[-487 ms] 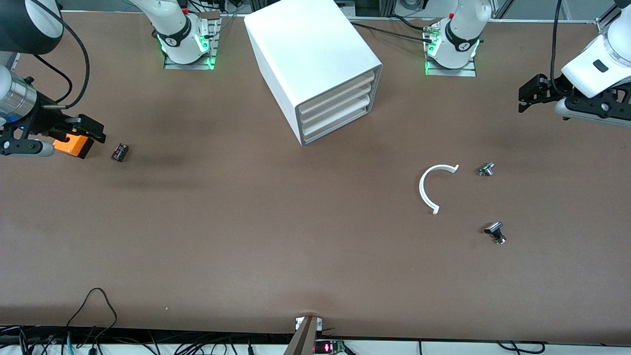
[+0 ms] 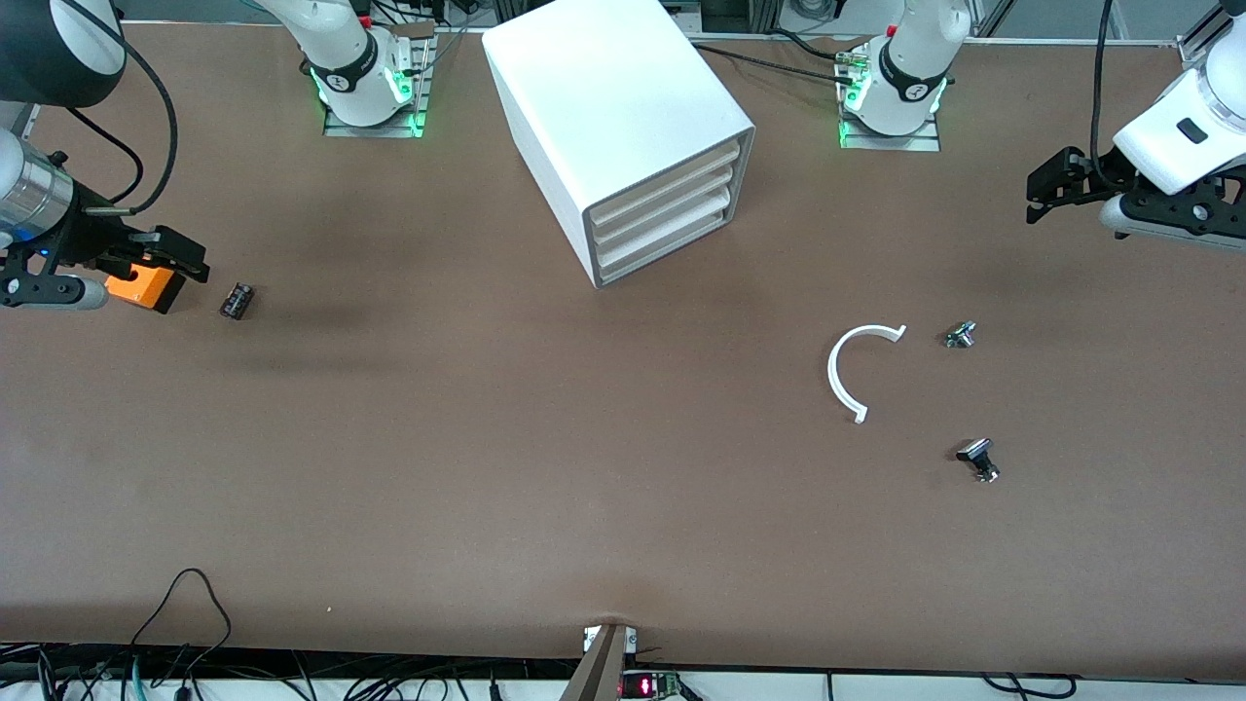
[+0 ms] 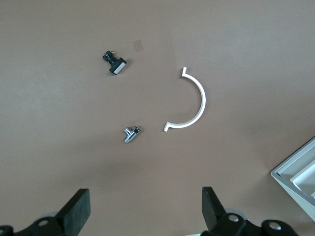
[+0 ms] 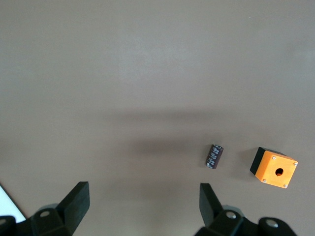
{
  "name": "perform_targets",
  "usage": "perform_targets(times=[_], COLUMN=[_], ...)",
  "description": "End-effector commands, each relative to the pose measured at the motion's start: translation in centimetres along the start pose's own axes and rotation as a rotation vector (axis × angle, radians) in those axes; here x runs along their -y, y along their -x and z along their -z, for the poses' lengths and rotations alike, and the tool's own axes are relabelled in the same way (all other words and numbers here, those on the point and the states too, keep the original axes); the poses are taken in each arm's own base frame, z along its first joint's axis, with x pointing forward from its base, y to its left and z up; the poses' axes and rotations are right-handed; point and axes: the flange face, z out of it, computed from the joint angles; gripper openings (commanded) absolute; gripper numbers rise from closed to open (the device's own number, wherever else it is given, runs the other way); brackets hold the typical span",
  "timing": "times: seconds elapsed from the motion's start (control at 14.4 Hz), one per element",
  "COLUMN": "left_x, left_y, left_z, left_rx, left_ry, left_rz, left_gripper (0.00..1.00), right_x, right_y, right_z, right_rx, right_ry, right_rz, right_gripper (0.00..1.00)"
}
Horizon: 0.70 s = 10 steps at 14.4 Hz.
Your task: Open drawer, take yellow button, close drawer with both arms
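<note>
The white cabinet [image 2: 613,107] stands near the arms' bases, and its corner shows in the left wrist view [image 3: 300,174]. Its uppermost drawer [image 2: 672,173] is shut, like the two below it. The button is hidden; no orange-capped button shows. My left gripper [image 2: 1046,187] hangs open and empty over the table at the left arm's end; its wrist view shows the spread fingers [image 3: 146,204]. My right gripper [image 2: 180,261] is open and empty over the orange box at the right arm's end, also seen in its wrist view [image 4: 143,196].
An orange box with a hole [image 2: 144,285] [image 4: 275,168] lies beside a small black cylinder [image 2: 237,300] [image 4: 214,156]. A white arc [image 2: 852,370] [image 3: 192,101], a silver part [image 2: 960,335] [image 3: 131,133] and a black-and-silver part [image 2: 978,459] [image 3: 114,63] lie toward the left arm's end.
The left gripper has barely moved. The right arm and the objects have not moved.
</note>
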Motion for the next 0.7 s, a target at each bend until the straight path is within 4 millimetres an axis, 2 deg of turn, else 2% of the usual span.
perform_targets(times=[0.0,0.63], left_x=[0.04,0.04], left_y=[-0.59,-0.6], left_z=[0.59,0.56], left_rx=[0.017,0.02], left_ry=[0.019,0.02], left_rz=[0.006,0.006], left_gripper=[1.0,1.0], right_x=[0.29,0.22], right_y=[-0.33,-0.55], right_z=[0.35,0.19], right_rx=[-0.008,-0.014], right_ry=[0.003,0.003], right_rz=[-0.008,-0.01], right_gripper=[0.99,0.99])
